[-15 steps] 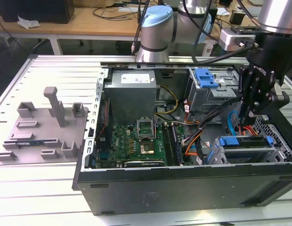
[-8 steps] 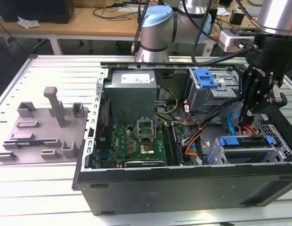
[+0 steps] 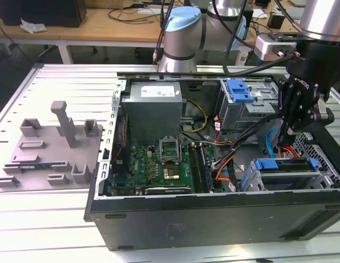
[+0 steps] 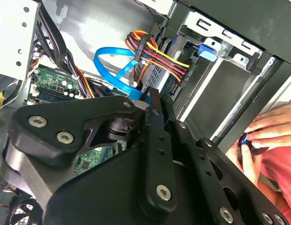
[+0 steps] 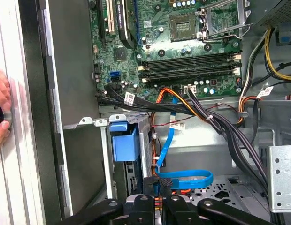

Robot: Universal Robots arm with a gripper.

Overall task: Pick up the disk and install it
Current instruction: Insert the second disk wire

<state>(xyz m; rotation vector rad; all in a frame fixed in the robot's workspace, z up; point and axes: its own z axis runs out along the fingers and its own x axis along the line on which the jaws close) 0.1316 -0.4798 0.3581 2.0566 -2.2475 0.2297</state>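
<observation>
Gripper [image 3: 288, 133] lowered inside open computer case [image 3: 214, 211] at the exterior view's right, jaws drawn narrow, gripping something thin. Disk [image 3: 284, 167] seated in drive cage just below the fingertips, blue bracket up, near orange-and-blue cables [image 4: 155, 56]. Hand [image 4: 267, 136] outside the case wall.

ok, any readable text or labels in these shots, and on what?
Nothing here can be quoted with confidence.
White sticker on the grey power supply: print too small to read.
White cable tags in the first wrist view: too small to read.
Motherboard markings: too small to read.
</observation>
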